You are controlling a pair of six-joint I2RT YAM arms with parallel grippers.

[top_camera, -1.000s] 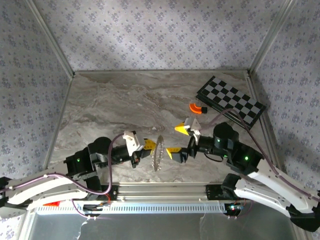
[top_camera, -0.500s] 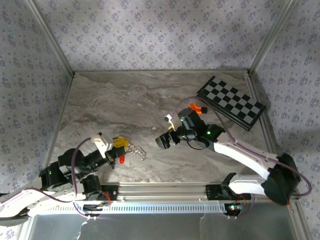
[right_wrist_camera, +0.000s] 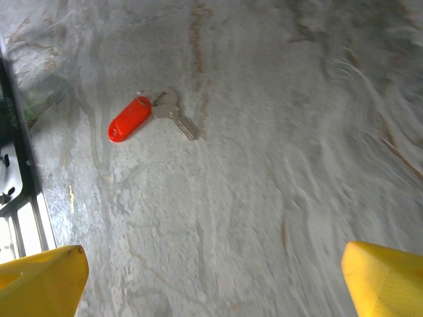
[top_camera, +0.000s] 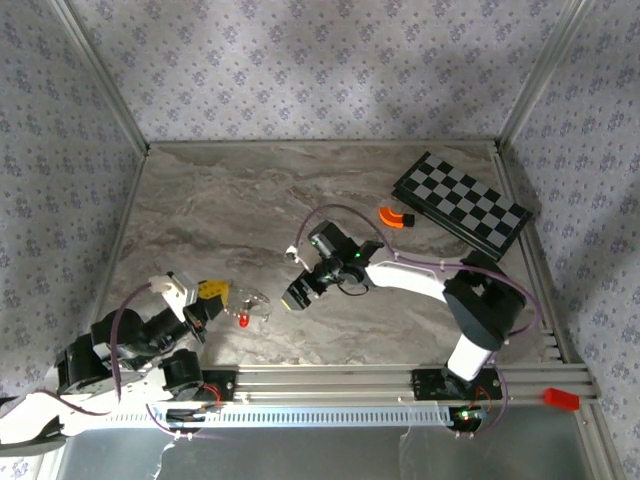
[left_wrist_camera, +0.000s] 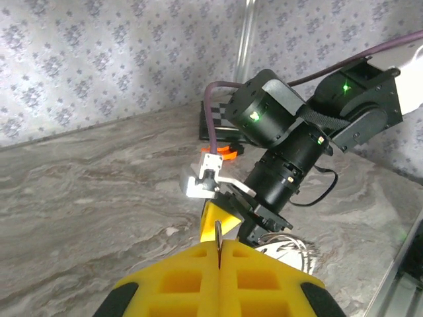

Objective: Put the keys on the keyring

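Overhead, we saw the left gripper hanging high over the desk with its yellow pads pressed together. From its own wrist camera a thin sliver of metal stood in the seam between them, which we took for the edge of the keyring. The keyring jutted out from its tips toward the right gripper. The right gripper faced it from just beyond the ring, jaws spread wide and holding nothing, its yellow fingertips at the two lower corners of its wrist view. The key, red head and silver shaft, lay flat on the desk ahead and left of those fingers, just beside the left gripper's tips. We could not tell whether it touched the ring.
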